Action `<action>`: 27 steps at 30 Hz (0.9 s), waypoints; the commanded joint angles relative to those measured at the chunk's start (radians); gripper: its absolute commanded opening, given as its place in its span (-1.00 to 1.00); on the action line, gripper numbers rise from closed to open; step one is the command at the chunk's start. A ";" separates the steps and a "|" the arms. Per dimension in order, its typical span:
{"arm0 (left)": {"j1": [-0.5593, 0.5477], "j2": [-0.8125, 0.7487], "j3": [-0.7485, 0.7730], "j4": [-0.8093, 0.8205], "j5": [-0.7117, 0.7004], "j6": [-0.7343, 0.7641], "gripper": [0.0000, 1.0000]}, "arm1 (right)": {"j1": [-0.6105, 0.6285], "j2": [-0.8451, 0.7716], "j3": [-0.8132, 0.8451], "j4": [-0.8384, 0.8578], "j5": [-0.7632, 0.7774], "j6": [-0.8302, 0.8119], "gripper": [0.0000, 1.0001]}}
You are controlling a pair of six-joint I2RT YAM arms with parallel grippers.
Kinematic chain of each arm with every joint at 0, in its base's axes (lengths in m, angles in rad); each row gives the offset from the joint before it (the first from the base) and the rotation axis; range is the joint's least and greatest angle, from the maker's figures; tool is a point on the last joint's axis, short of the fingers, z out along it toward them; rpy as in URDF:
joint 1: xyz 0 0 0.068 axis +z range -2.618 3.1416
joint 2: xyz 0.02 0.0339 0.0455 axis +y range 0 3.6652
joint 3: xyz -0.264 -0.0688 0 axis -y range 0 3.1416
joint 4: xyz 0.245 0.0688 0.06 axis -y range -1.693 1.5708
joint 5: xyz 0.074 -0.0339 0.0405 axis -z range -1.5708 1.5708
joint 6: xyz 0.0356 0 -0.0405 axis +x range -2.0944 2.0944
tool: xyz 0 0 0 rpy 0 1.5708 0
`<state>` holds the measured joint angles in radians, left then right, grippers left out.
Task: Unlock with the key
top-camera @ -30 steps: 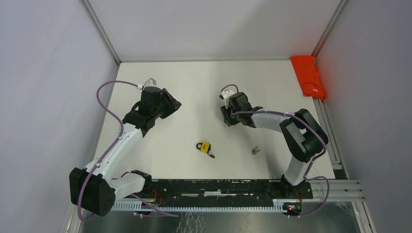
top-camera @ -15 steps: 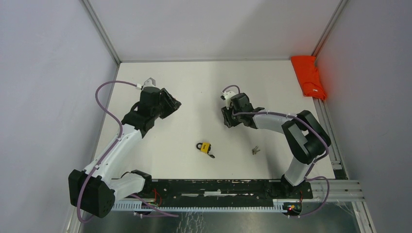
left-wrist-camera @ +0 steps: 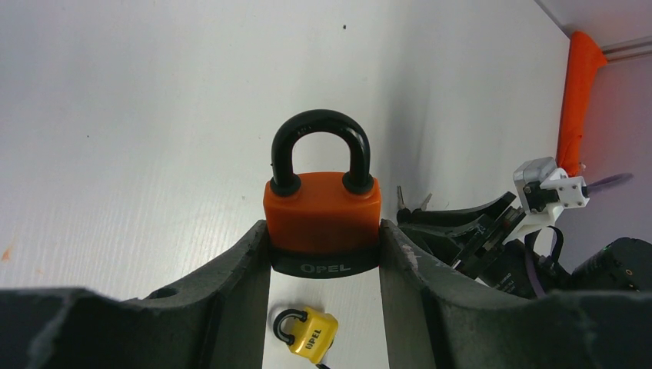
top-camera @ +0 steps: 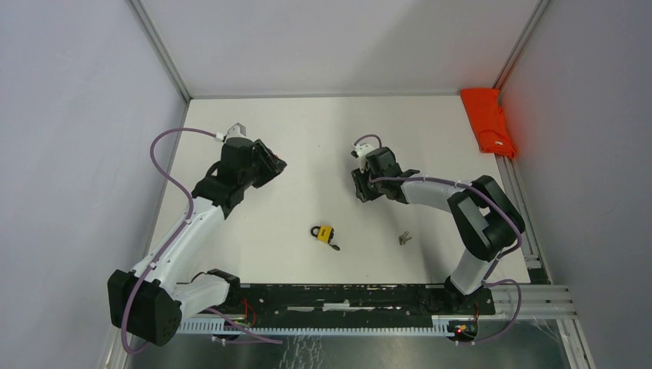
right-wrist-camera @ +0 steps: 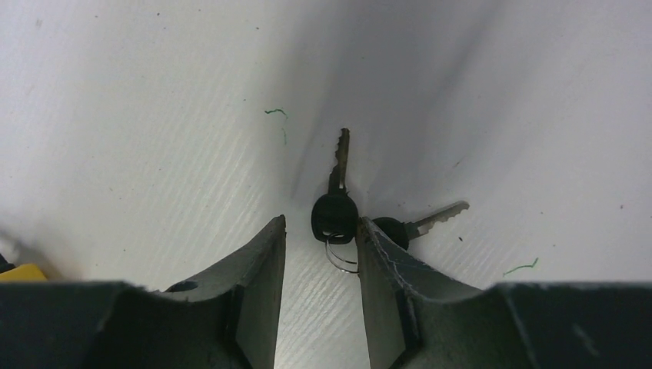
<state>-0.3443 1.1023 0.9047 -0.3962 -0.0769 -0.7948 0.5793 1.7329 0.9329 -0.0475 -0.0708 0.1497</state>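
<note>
My left gripper point(left-wrist-camera: 323, 234) is shut on an orange padlock point(left-wrist-camera: 323, 211) with a black shackle, held upright above the table. In the top view the left gripper point(top-camera: 271, 165) is at the left and hides that lock. In the right wrist view two black-headed keys on a ring lie on the table. One key point(right-wrist-camera: 336, 204) has its head just ahead of the gap of my open right gripper point(right-wrist-camera: 319, 227). The other key point(right-wrist-camera: 430, 221) sticks out to the right, its head partly behind the right finger. The right gripper point(top-camera: 360, 186) points down at the table.
A small yellow padlock point(top-camera: 326, 233) lies at mid-table with something dark at its base. The small bunch of keys point(top-camera: 404, 239) lies to its right. A folded orange cloth point(top-camera: 489, 123) sits at the far right edge. Walls enclose three sides.
The right gripper has edged slightly to the right over the keys and its jaws have widened a touch. The left arm and the orange padlock have not moved.
</note>
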 commanded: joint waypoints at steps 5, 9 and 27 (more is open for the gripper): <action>0.003 -0.030 0.020 0.054 0.002 0.047 -0.96 | -0.009 0.036 0.036 -0.010 0.037 -0.027 -0.13; 0.003 -0.031 0.019 0.053 0.003 0.047 -0.96 | -0.009 0.061 0.045 -0.024 0.011 -0.026 -0.16; 0.003 -0.037 0.007 0.056 0.006 0.049 -0.96 | 0.047 0.073 -0.056 -0.111 0.104 -0.061 -0.74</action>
<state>-0.3443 1.1004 0.9039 -0.3958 -0.0731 -0.7948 0.5945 1.7596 0.9146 0.0025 -0.0238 0.1204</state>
